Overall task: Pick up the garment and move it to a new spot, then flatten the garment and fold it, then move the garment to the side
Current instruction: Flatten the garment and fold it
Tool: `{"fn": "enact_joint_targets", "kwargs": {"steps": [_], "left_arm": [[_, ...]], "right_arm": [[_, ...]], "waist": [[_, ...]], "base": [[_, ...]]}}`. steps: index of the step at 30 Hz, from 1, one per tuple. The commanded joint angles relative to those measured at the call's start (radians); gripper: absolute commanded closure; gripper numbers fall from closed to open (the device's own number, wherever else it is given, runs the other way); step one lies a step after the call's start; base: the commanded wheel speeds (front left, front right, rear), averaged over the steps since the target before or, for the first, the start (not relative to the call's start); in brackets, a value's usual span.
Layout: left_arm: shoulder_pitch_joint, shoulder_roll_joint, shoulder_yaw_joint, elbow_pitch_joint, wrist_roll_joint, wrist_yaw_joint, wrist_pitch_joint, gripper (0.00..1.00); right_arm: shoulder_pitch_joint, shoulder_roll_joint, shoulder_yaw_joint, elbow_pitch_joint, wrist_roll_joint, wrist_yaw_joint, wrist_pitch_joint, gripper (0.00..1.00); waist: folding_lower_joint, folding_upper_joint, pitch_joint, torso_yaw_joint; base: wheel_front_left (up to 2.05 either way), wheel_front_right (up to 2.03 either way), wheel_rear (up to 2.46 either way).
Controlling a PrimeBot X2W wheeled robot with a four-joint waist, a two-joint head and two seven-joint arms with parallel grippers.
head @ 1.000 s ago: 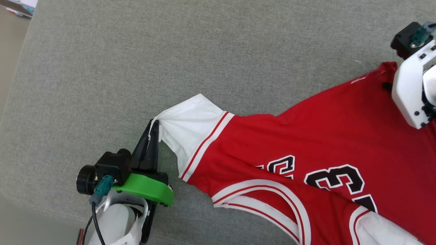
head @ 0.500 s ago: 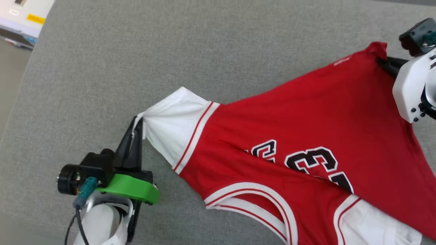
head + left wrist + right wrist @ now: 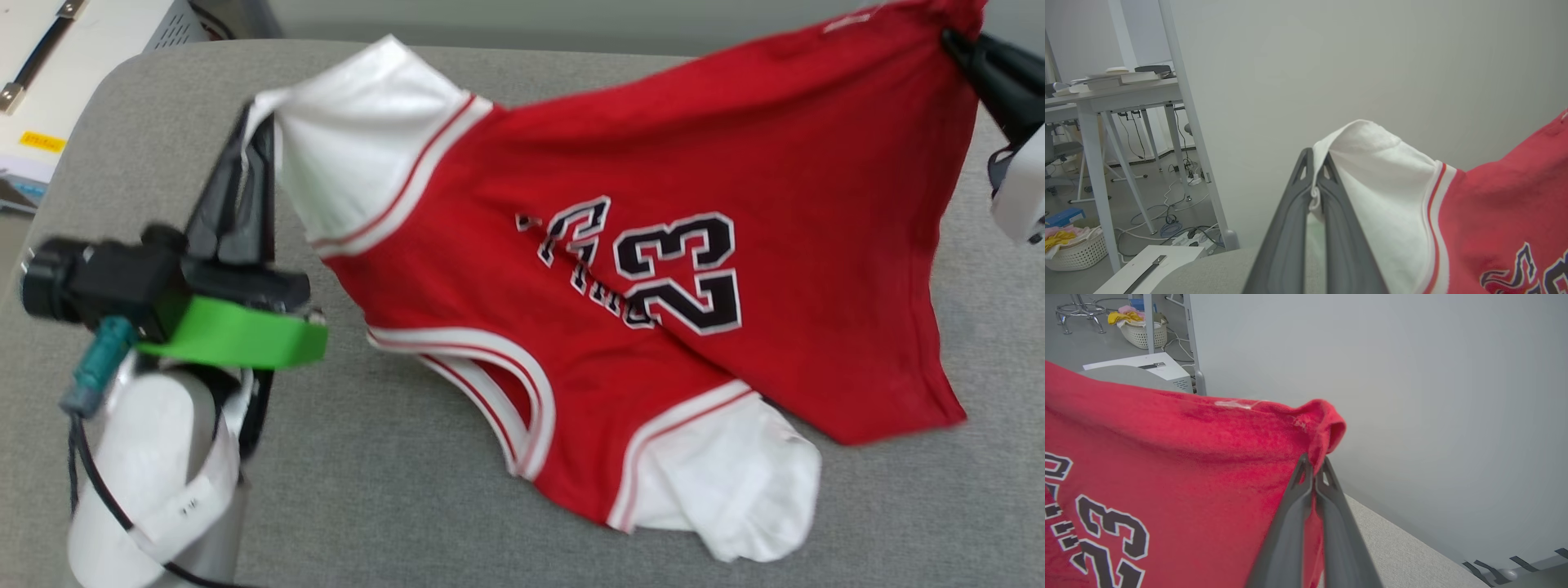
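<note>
Right, I have the garment (image 3: 816, 245) stretched between both arms, its upper edge raised off the grey padded surface (image 3: 408, 506). My left gripper (image 3: 260, 135) is clamped tight on the cuff edge of one white sleeve (image 3: 359, 155). Through the left wrist camera I see the two dark fingers meet, with a thin fold of white cloth pinched at their tips. My right gripper (image 3: 955, 45) is closed too, at the upper right of the head view, nipping a corner of the red hem. In the right wrist camera that corner curls over the tips of the fingers.

The red body hangs slanted between the two grips, its printed side facing the head camera, with the black number 23 (image 3: 678, 269) outlined in white. The striped collar (image 3: 498, 392) droops at the lower middle. The other white sleeve (image 3: 735, 490) lies bunched on the surface. The free hem corner at the lower right looks to touch the surface as well, though I cannot be sure.

Both wrist cameras look towards a pale wall (image 3: 1372, 61). Beside it, on the left wrist side, I make out a white desk (image 3: 1106, 98) and a laundry basket (image 3: 1075, 253) on the floor.
</note>
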Motion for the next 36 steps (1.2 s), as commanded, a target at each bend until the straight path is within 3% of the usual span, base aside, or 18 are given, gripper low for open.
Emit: {"fn": "enact_joint_targets", "kwargs": {"steps": [1, 9, 18, 29, 36], "left_arm": [[-0.055, 0.014, 0.001, -0.01, 0.006, -0.007, 0.009, 1.0], [-0.353, 0.098, -0.036, -0.004, 0.02, -0.046, 0.074, 1.0], [-0.828, 0.19, -0.111, 0.126, -0.028, -0.065, 0.14, 1.0], [-1.338, 0.198, -0.211, 0.397, -0.045, -0.066, 0.082, 1.0], [-1.489, 0.204, -0.264, 0.546, -0.069, -0.066, 0.022, 1.0]], "right_arm": [[0.013, 0.012, -0.034, -0.018, -0.011, -0.001, -0.006, 1.0], [-0.044, 0.048, -0.195, -0.105, -0.076, -0.001, 0.047, 1.0], [-0.342, 0.085, -0.289, -0.099, -0.158, -0.001, 0.117, 1.0], [-0.81, 0.132, -0.185, 0.13, -0.251, -0.001, 0.097, 1.0], [-0.981, 0.158, -0.105, 0.285, -0.25, -0.001, 0.028, 1.0]], "waist": [[0.0, 0.0, -0.008, -0.021], [0.0, 0.0, 0.07, -0.04], [0.0, 0.0, 0.251, -0.042], [0.0, 0.0, 0.39, -0.038], [0.0, 0.0, 0.418, -0.037]], "base": [[0.0, 0.0, 0.0], [0.0, 0.0, 0.0], [0.0, 0.0, 0.0], [0.0, 0.0, 0.0], [0.0, 0.0, 0.0]]}}
